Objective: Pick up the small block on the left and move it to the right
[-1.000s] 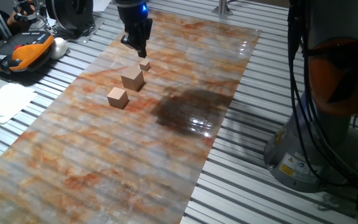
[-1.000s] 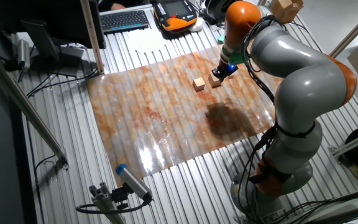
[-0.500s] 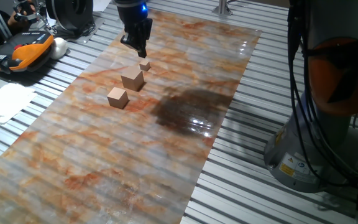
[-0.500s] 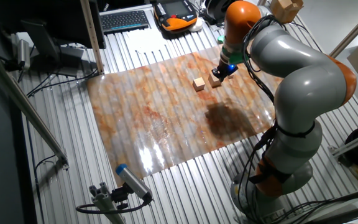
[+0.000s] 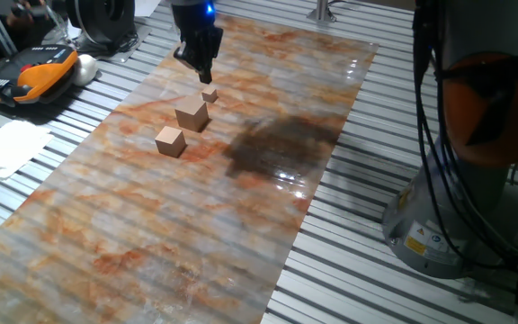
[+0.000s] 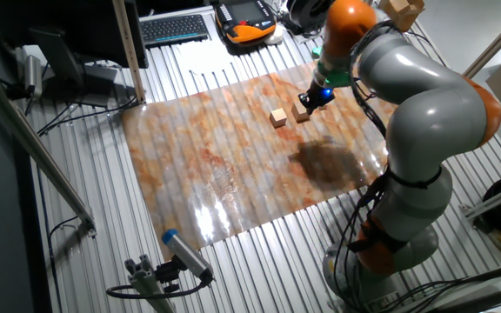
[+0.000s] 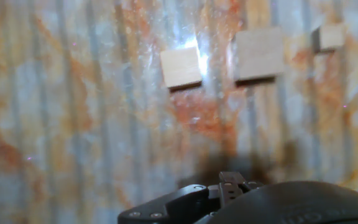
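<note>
The small block (image 5: 209,94) is a tiny tan cube on the marbled mat, beside the largest tan cube (image 5: 192,114); the medium cube (image 5: 170,141) lies nearer. My gripper (image 5: 200,70) hangs high above the table, apart from the small block and holding nothing; its jaws read as one dark mass. In the hand view the small block (image 7: 331,37) is at the top right, the largest cube (image 7: 259,53) and the medium cube (image 7: 181,66) to its left. In the other fixed view my gripper (image 6: 313,97) hides the small block.
The marbled mat (image 5: 151,234) lies on a slatted metal table. An orange and black pendant (image 5: 25,76) and white papers (image 5: 7,148) lie off the mat's left side. The arm's grey base (image 5: 457,216) stands at the right. A keyboard (image 6: 174,29) lies at the far edge.
My gripper has stayed in place and the arm's upper links have shifted, moving the dark shadow on the mat. The three cubes have not moved.
</note>
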Action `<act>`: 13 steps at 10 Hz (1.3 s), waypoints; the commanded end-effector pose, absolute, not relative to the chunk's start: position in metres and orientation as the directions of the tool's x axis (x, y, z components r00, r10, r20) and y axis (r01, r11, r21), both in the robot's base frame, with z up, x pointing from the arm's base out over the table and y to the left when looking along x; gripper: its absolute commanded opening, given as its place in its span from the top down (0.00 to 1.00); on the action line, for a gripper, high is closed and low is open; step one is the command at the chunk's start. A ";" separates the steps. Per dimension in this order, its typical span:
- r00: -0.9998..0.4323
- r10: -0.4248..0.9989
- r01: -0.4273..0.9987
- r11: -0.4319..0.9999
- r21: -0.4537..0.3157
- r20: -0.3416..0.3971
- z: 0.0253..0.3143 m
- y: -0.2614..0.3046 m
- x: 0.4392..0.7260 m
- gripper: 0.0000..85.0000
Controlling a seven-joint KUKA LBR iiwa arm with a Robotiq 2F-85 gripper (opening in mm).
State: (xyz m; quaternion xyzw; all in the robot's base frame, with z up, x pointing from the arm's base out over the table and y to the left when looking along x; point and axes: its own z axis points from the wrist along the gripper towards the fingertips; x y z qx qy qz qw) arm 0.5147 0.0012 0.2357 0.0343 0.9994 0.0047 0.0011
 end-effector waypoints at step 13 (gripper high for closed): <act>-0.991 0.001 0.031 0.975 -0.220 -0.137 0.236 0.001 0.515 0.60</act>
